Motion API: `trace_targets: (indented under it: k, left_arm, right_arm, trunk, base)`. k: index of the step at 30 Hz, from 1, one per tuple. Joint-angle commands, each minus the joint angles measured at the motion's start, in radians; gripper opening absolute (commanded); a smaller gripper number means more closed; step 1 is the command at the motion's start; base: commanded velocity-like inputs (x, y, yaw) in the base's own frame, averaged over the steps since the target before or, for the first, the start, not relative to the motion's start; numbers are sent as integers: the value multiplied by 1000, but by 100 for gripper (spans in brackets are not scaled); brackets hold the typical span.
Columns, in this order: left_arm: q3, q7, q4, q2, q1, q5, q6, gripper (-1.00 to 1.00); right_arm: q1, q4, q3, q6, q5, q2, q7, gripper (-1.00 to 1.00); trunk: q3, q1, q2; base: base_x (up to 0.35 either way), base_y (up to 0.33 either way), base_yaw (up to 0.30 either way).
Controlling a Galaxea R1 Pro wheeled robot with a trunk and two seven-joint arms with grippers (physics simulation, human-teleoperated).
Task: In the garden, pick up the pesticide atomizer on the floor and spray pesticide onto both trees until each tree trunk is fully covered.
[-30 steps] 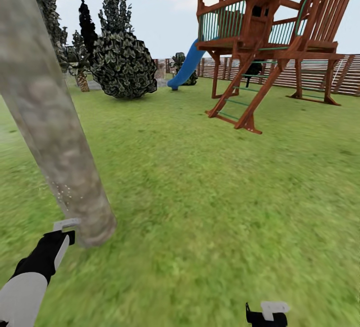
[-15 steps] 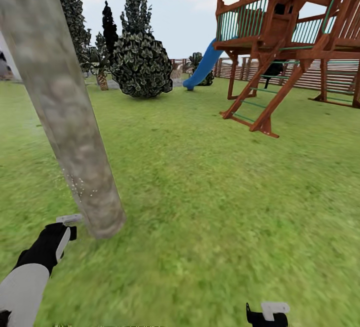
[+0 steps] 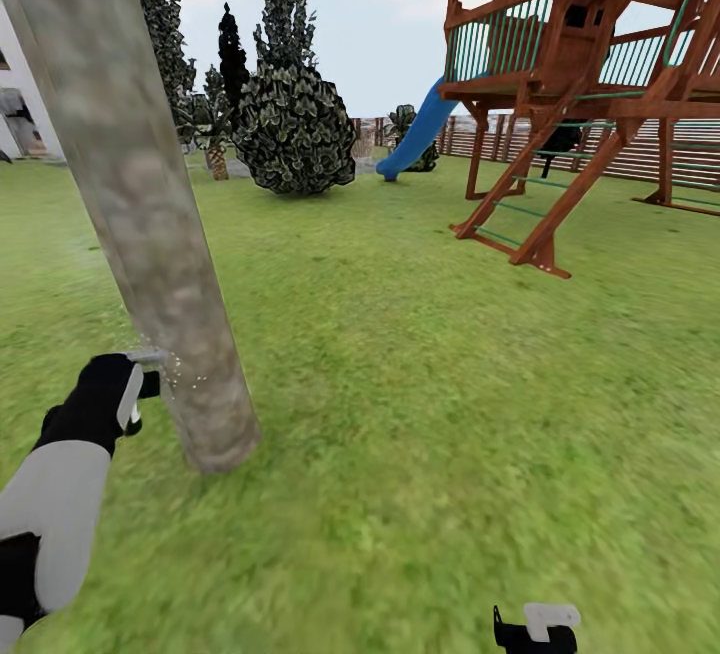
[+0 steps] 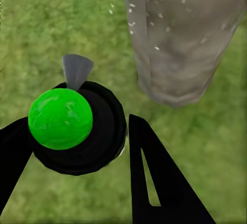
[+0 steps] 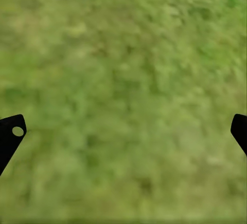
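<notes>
Green lawn (image 3: 450, 414) is stretching out around me, with a wooden play tower (image 3: 570, 74) and blue slide (image 3: 420, 134) standing far off. My left gripper (image 4: 77, 147) is closing its jaws on the pesticide atomizer (image 4: 77, 126) (a dark round body with a green ball on top in the wrist view), its nozzle pointing at the tree trunk (image 3: 150, 224) just beside it, where pale droplets are speckling the bark. My right gripper (image 5: 123, 131) is hanging over bare grass, jaws spread wide.
</notes>
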Motion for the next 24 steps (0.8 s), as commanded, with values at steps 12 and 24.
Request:
trace_targets:
  k: [12, 24]
  left_arm:
    - [2, -4, -99, -3, 4, -7, 73, -100]
    - [-2, -4, -101, 1, 9, -8, 70, -100]
  right_arm:
    - [0, 0, 9, -2, -6, 2, -3, 100]
    - [0, 0, 9, -3, -7, 3, -5, 100]
  trunk:
    - [-1, 0, 0]
    - [-1, 0, 0]
  base:
    - [6, -153, 0]
    - [-7, -272, 98]
